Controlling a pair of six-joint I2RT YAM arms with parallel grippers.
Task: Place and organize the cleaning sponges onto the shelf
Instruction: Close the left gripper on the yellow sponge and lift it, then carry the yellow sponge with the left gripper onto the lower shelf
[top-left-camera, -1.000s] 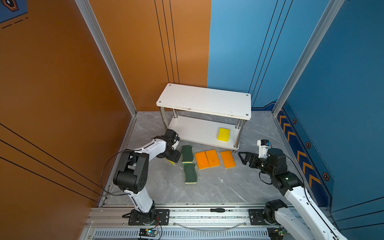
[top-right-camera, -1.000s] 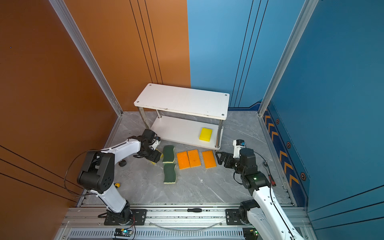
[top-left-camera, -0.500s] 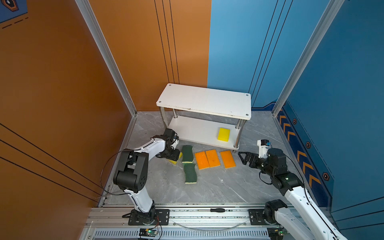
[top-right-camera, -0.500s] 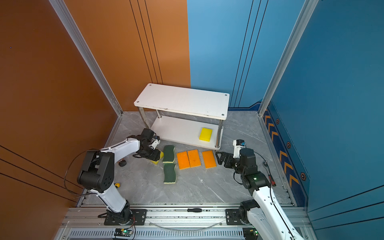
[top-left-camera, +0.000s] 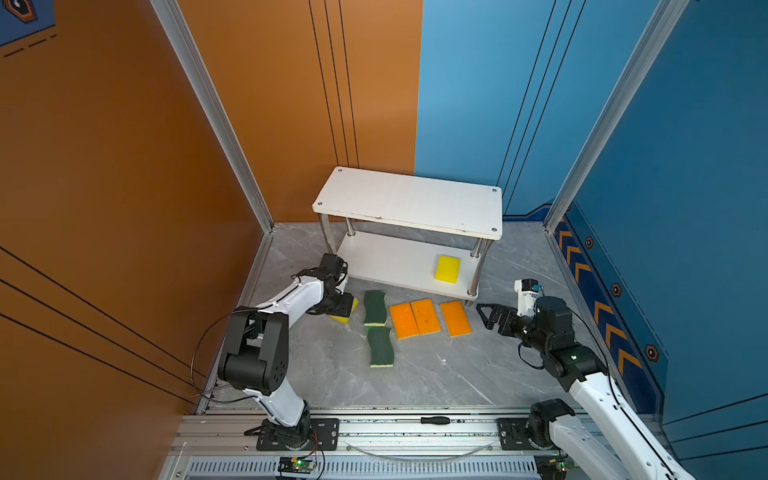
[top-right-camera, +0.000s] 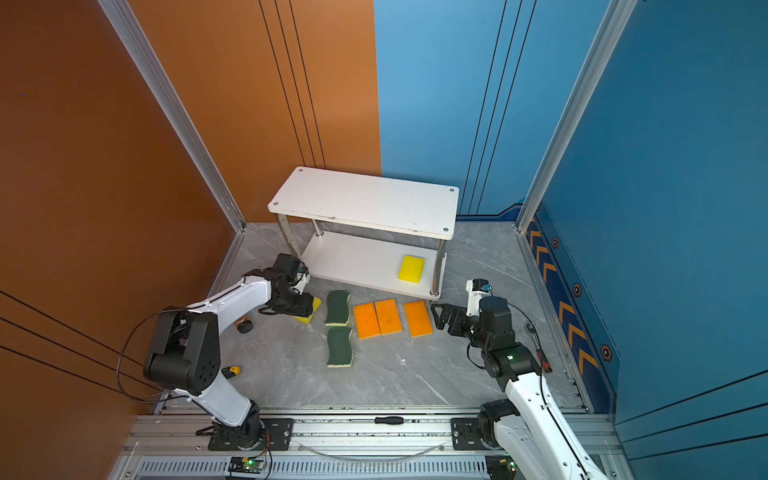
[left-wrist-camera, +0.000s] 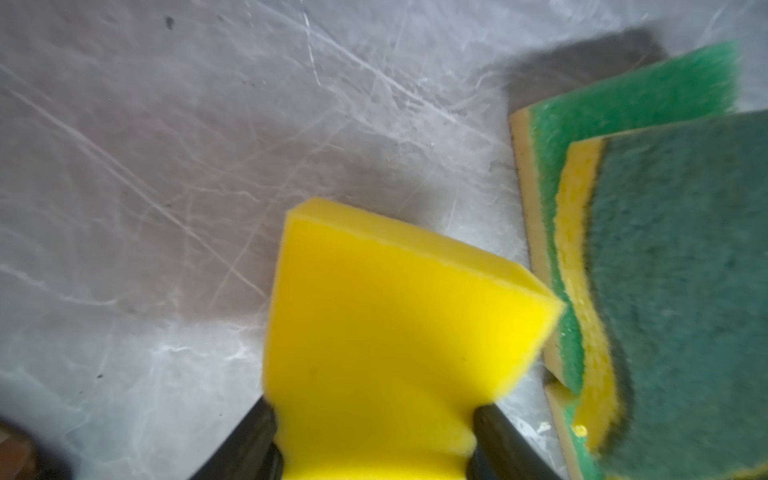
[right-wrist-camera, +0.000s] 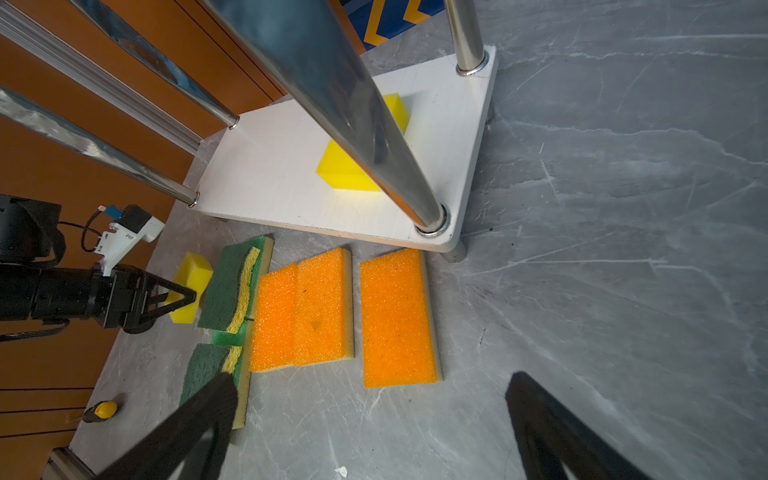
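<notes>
The shelf (top-left-camera: 411, 199) (top-right-camera: 365, 199) stands at the back with one plain yellow sponge (top-left-camera: 447, 269) on its lower board. On the floor in front lie three orange sponges (top-left-camera: 424, 316) and two dark-green wavy sponges (top-left-camera: 375, 305) (top-left-camera: 381, 347). The wrist views show the dark-green ones resting on light-green sponges (left-wrist-camera: 623, 95). My left gripper (top-left-camera: 343, 305) (left-wrist-camera: 374, 415) is shut on a second yellow sponge (left-wrist-camera: 382, 332), just left of the dark-green ones. My right gripper (top-left-camera: 488, 316) (right-wrist-camera: 374, 399) hangs open and empty to the right of the orange sponges.
A metal corner post (right-wrist-camera: 353, 108) of the shelf rises close to my right gripper. A black screwdriver (top-left-camera: 434, 420) lies on the front rail. Small tools lie by the left wall (top-right-camera: 232, 370) and the right wall (top-right-camera: 542, 361).
My left jaws have closed onto the yellow sponge on the floor. The right arm and the other sponges have not moved.
</notes>
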